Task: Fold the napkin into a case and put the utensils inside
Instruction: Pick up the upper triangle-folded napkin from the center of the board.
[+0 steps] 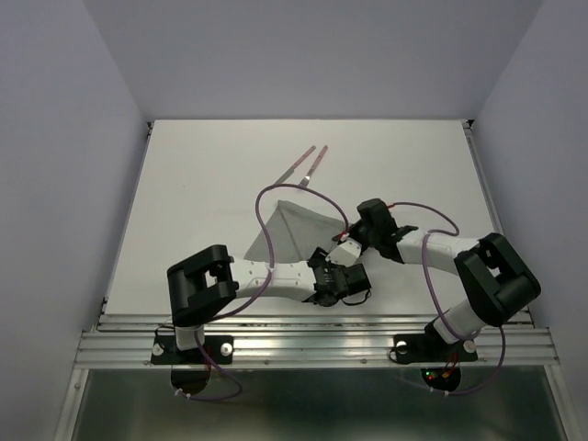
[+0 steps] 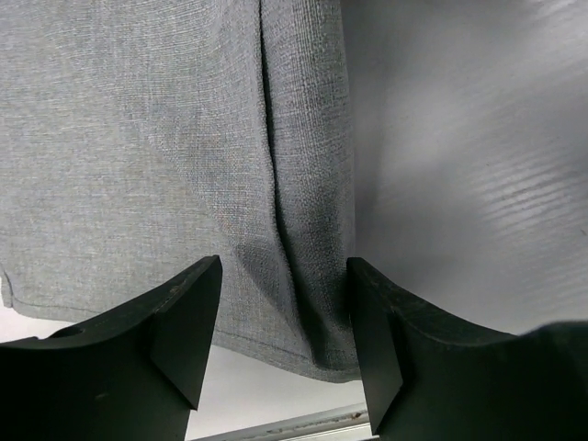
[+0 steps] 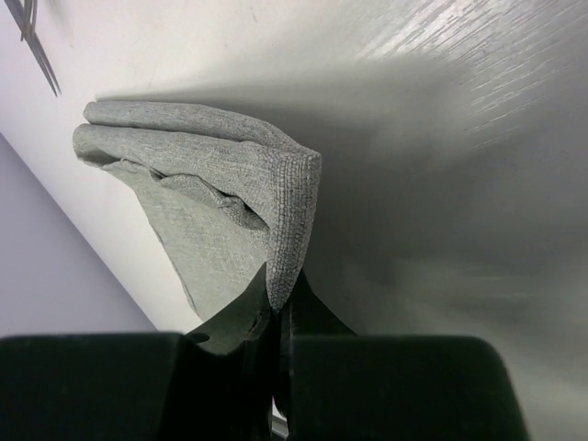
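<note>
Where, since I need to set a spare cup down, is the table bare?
Bare: the table left of the napkin, to its edge; the far right corner, right of the utensils. Crowded: near centre, where left gripper and right gripper meet the napkin.

in the overhead view the utensils (image 1: 305, 165) are too small to tell knife from fork, and the near edge of the napkin (image 1: 292, 228) is hidden under the two wrists. the left wrist view cuts the cloth off at its top and left edges and the left fingers (image 2: 179, 331) off at the bottom, so only their tips show. in the right wrist view just a sliver of the utensils shows at the top left corner, blurred, and the spot where the right fingers (image 3: 322, 322) close lies behind the cloth corner.
</note>
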{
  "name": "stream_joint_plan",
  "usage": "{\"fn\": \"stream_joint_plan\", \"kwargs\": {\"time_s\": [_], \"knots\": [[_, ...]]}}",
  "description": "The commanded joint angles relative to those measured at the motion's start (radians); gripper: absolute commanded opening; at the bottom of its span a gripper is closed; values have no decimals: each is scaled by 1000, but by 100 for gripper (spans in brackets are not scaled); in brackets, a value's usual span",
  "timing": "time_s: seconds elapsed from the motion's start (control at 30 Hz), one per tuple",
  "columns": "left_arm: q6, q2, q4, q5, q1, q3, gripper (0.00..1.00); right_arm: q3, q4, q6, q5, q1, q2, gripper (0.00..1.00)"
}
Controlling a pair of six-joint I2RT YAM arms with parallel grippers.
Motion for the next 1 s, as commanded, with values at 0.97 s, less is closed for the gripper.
{"fn": "stream_joint_plan", "kwargs": {"time_s": [0.97], "knots": [[-5, 47, 26, -104, -46, 76, 78, 167, -195, -22, 13, -6, 24, 1]]}}
